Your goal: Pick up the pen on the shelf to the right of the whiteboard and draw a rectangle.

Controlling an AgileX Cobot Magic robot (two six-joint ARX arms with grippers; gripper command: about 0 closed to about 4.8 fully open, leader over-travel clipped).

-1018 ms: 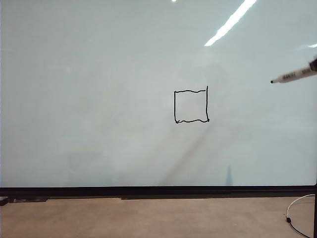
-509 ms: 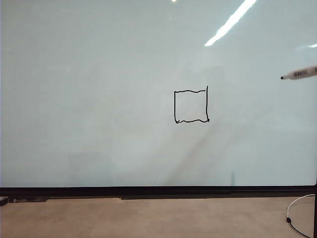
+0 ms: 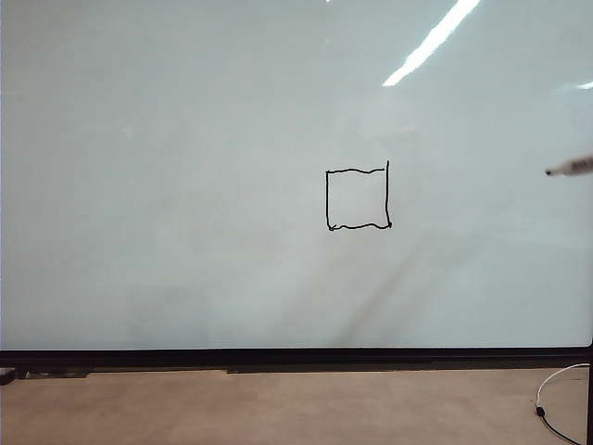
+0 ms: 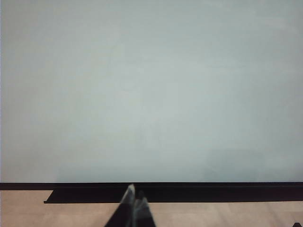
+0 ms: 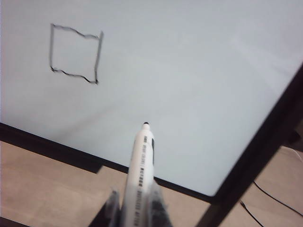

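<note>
The whiteboard (image 3: 185,185) fills nearly the whole exterior view, glossy pale grey-white, black bottom edge low in the frame, tan surface (image 3: 278,408) below it. The rectangle (image 3: 358,197) sits a bit right of centre, thin wobbly black outline, closed on all four sides, right stroke poking up past the top corner. No containers in any view

The pen (image 3: 574,168) shows only at the far right edge of the exterior view, mid height, white barrel with black tip pointing left, well apart from the rectangle; whether the tip touches the board cannot be told there. Right gripper not visible in that view. A white cable (image 3: 556,380) and a black one lie at the lower right corner

Right wrist view gives what the exterior lacks: the right gripper (image 5: 135,208) at the bottom centre of the frame, fingers narrow and clamped on the pen (image 5: 140,175) barrel, dark lettering readable along it, black tip up and clear of the board, pointing at blank surface. The rectangle (image 5: 75,54) is at upper left, blurred. The board's black corner frame runs diagonally at right

Left wrist view: the left gripper (image 4: 134,208) at bottom centre, fingertips together, holding nothing, low by the board's black bottom edge. Only blank whiteboard (image 4: 151,85) above, no drawing in sight
</note>
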